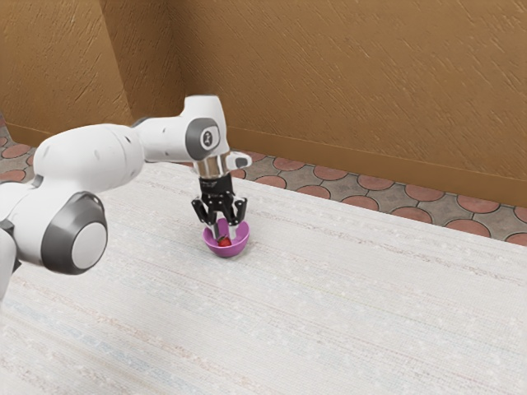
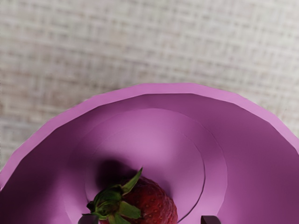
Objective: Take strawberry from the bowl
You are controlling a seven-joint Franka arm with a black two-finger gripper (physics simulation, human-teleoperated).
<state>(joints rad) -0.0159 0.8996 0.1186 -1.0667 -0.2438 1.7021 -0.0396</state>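
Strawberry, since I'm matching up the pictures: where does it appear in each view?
Exterior view: the strawberry is inside the purple bowl, under the end effector.
Wrist view: the strawberry, leafy crown visible, is inside the bowl's rim.
Shared landmark: the purple bowl.

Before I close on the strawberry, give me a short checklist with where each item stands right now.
1. Strawberry inside the bowl: ok.
2. Bowl upright on the table: ok.
3. Gripper pointing down, its fingertips within the bowl: ok.
4. Fingers open, with the strawberry between them: ok.
5. Both fingers touching the strawberry: not ok; a gap shows between it and one finger, on the side away from its leaves.
6. Fingertips low enough for a firm hold: cannot tell from these angles.
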